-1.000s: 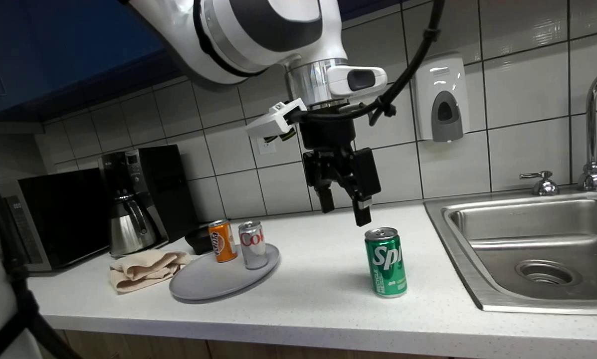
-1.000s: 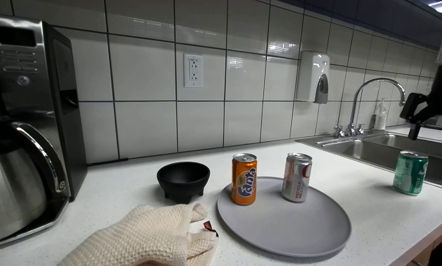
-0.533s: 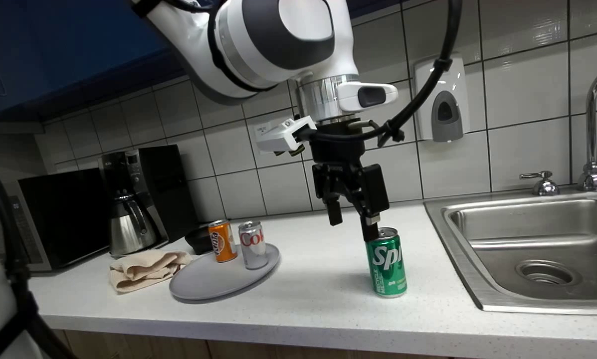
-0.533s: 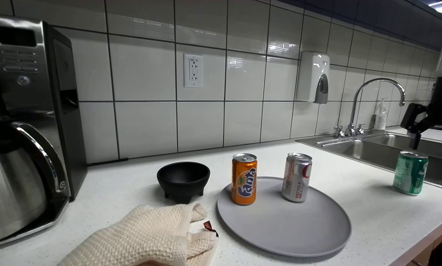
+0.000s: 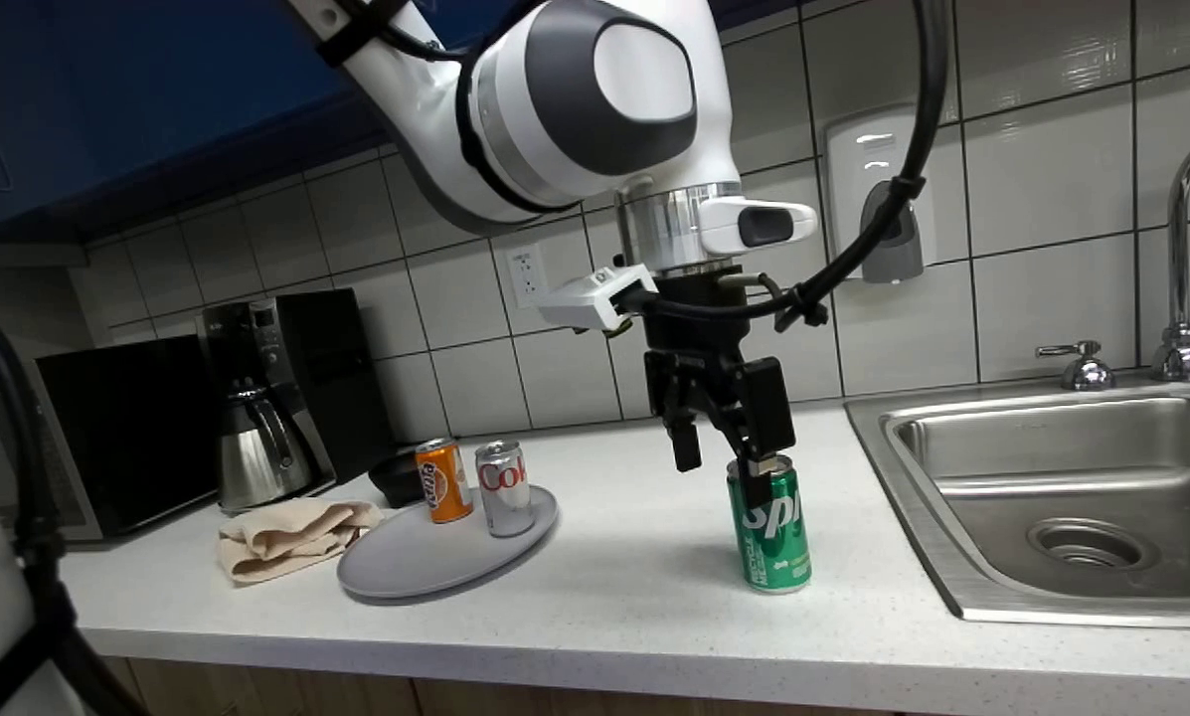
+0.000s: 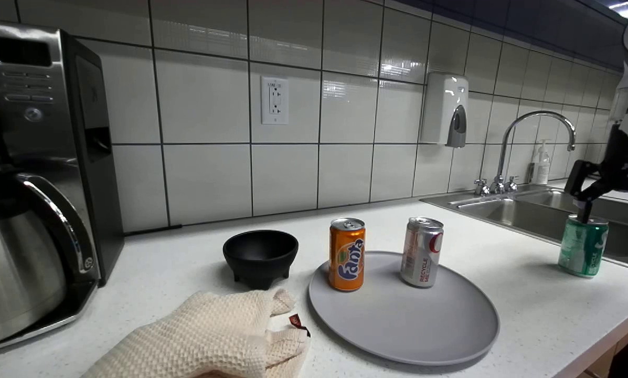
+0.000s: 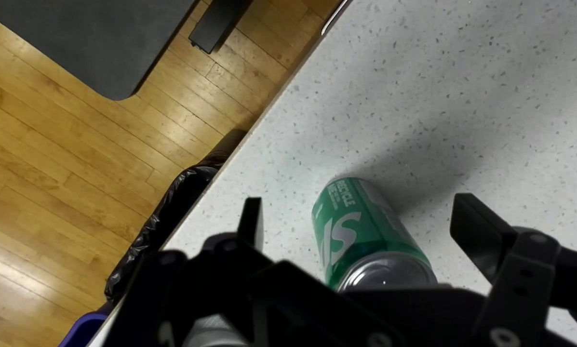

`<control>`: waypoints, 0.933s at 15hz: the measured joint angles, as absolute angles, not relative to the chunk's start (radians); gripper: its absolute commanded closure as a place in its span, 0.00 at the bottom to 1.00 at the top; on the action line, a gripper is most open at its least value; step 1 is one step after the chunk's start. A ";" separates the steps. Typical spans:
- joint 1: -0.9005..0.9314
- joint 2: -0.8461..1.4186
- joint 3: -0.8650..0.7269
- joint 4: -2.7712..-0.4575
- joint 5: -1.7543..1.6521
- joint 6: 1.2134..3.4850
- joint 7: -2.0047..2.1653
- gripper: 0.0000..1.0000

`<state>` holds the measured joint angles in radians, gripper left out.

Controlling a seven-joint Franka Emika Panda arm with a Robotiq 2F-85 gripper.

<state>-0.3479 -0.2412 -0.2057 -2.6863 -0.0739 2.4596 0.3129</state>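
A green Sprite can [image 5: 778, 552] stands upright on the white counter, seen in both exterior views and in the wrist view. My gripper [image 5: 722, 477] is open just above it, fingers pointing down. In an exterior view one finger [image 5: 757, 489] overlaps the can's upper part. The wrist view shows the can [image 7: 353, 221] lying between the two spread fingers, with bare counter visible on either side of it; nothing is held. Part of its lid is hidden by the gripper body. Farther off, an orange Fanta can [image 6: 347, 262] and a silver Coke can [image 6: 421, 257] stand on a grey plate [image 6: 418, 336].
A steel sink [image 5: 915, 497] with a faucet [image 5: 1179, 249] borders the counter. Near the plate are a beige cloth [image 6: 214, 331], a black bowl [image 6: 261, 257] and a coffee maker [image 6: 35, 94]. Below the counter edge sits a bin with a black bag [image 7: 146, 241].
My gripper has come down and slightly to the right in an exterior view, bringing its fingers to the height of the Sprite can's top. Its jaws stayed open; the cans stand where they were.
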 measured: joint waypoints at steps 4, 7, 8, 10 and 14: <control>-0.345 -0.190 -0.207 -2.652 -0.060 2.467 0.313 0.00; -0.339 -0.154 -0.207 -2.620 -0.053 2.467 0.313 0.00; -0.337 -0.142 -0.207 -2.610 -0.051 2.467 0.313 0.00; -0.330 -0.118 -0.207 -2.591 -0.039 2.467 0.313 0.00; -0.313 -0.075 -0.208 -2.558 -0.021 2.467 0.313 0.00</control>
<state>-0.3134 -0.0749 -0.2076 -2.5583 -0.0207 2.4674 0.3129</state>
